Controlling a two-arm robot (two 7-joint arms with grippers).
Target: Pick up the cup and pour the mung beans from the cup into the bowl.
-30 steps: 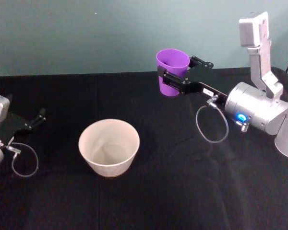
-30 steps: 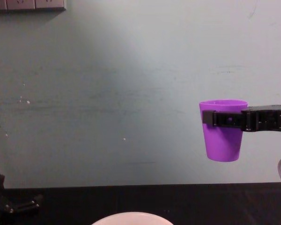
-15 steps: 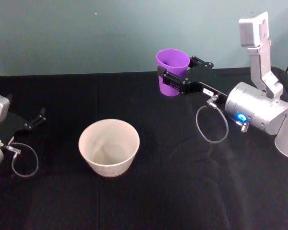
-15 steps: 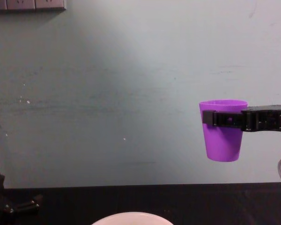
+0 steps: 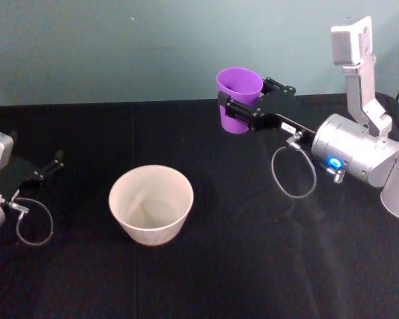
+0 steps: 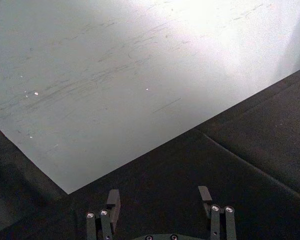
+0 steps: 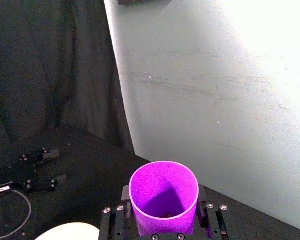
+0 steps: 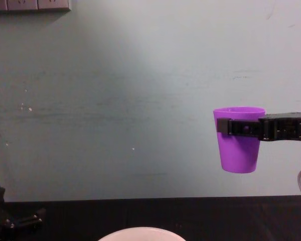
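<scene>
Right gripper (image 5: 245, 100) holds cup (image 5: 239, 84) upright aloft; left gripper (image 5: 48, 167) parked

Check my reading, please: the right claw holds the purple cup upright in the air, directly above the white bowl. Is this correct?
Not fully. The right claw holds the purple cup upright in the air, but not above the white bowl: the head view shows it off to the bowl's right and farther back. The left claw is parked open at the left.
</scene>
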